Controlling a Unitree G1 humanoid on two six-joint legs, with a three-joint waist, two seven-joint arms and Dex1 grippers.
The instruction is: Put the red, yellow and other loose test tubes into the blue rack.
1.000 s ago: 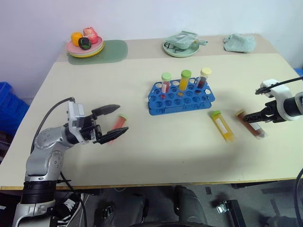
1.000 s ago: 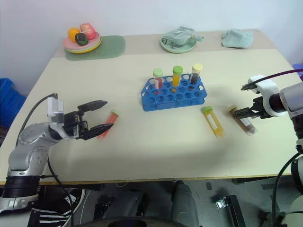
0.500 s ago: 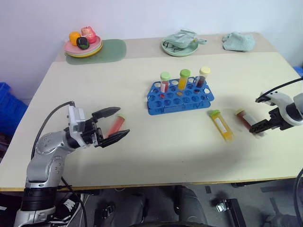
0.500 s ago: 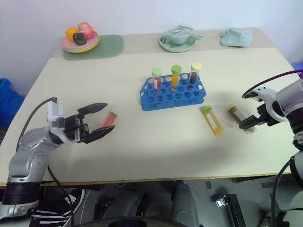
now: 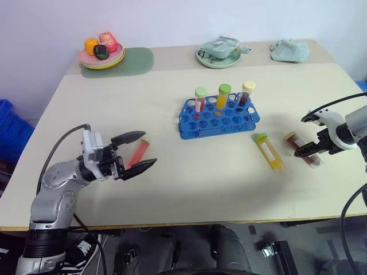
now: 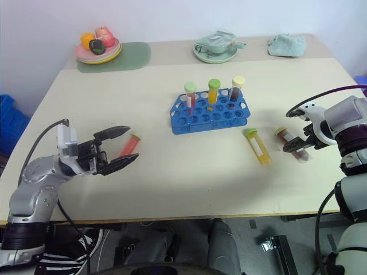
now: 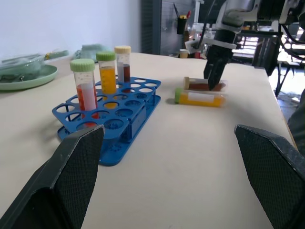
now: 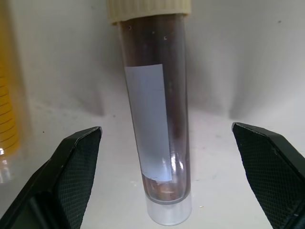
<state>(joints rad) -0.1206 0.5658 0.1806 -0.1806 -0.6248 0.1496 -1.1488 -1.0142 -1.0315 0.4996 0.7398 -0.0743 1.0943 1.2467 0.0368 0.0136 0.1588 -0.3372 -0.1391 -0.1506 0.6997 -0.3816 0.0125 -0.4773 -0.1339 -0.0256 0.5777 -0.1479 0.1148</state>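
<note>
Now | your right hand (image 8: pixel 164 138) is hovering wide over the brown tube (image 8: pixel 155 119) lying on the worktop (image 5: pixel 189 172) | left hand (image 5: pixel 140 152) is gaping beside the red tube (image 5: pixel 139 152), seemingly untouched | risk: round tube rolling off an off-centre pinch

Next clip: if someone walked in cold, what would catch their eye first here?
Probably the blue rack mid-table, with three capped test tubes standing along its far row. Next, the right gripper, fingers open, poised right over a dark brown test tube lying on the table beside a yellow test tube. On the other side, the left gripper is open with a red test tube lying between its fingers in the head view.
</note>
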